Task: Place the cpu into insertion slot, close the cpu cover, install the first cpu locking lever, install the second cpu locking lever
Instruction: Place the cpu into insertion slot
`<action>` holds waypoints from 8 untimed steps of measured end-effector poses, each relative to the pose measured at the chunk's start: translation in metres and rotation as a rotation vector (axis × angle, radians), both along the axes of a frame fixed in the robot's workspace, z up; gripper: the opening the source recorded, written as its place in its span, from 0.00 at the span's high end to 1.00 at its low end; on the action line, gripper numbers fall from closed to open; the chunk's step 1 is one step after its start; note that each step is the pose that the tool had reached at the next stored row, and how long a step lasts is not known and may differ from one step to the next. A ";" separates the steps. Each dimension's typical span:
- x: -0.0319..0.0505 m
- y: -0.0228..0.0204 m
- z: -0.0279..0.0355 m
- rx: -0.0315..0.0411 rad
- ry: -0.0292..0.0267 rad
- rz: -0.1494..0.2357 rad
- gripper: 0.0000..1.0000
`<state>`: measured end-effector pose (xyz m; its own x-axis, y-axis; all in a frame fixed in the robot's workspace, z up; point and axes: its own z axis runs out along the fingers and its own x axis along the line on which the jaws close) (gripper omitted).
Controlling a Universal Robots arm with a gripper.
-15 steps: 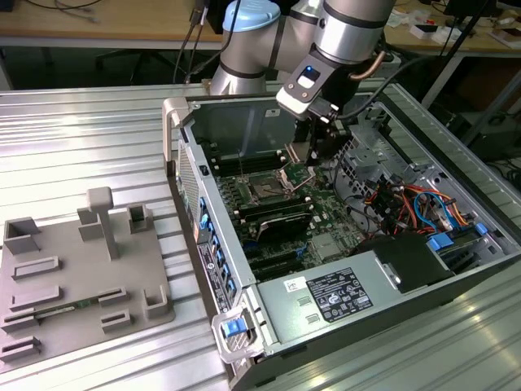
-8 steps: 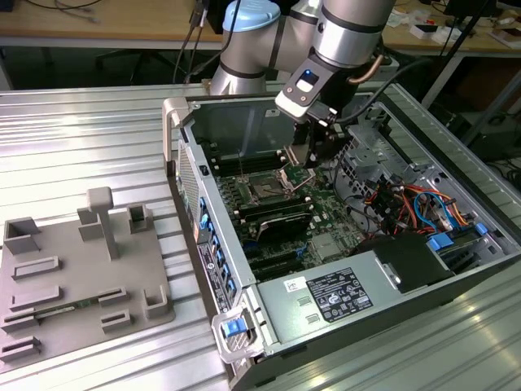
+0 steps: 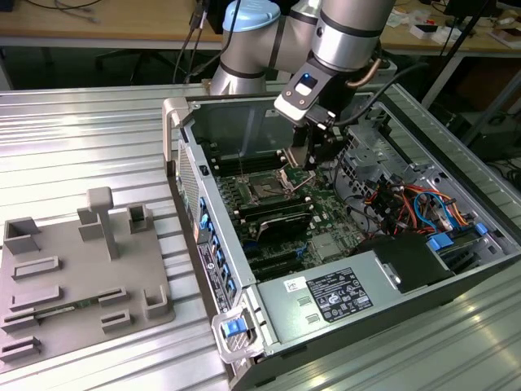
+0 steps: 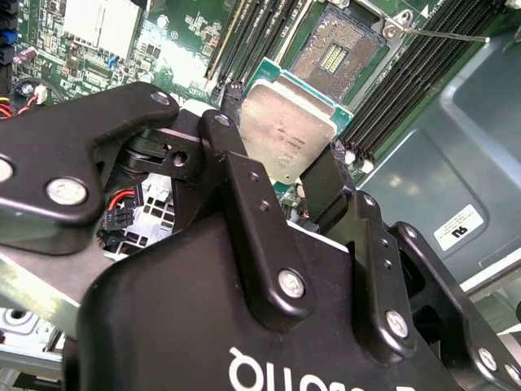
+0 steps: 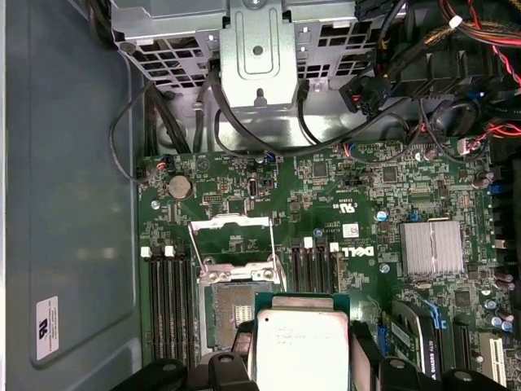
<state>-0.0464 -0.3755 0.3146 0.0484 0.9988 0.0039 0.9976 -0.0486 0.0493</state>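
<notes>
Gripper [image 4: 277,148] fingers [image 4: 238,167] are clamped on opposite edges of the cpu [image 4: 286,129], judged light, stiff and fragile, held near the open insertion slot [image 4: 334,50].

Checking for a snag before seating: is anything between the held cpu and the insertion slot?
Nothing visible. The gripper holds the cpu above the board; the insertion slot lies bare, its cpu cover swung open and off it.

The cpu [image 4: 289,122] is shiny grey on top with a green edge. The end effector [image 4: 275,147] is black. The circuit board [image 5: 326,195] is green. The table [image 3: 81,138] is silver with long stripes.
</notes>
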 end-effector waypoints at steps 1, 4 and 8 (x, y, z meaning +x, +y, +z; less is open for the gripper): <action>0.0000 0.0000 -0.0004 0.0000 0.0000 0.000 0.45; 0.0000 0.0000 -0.0017 0.0000 0.0000 0.000 0.45; 0.0000 0.0000 -0.0031 0.0000 0.0000 0.000 0.45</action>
<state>-0.0464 -0.3755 0.3115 0.0484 0.9988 0.0039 0.9976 -0.0485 0.0493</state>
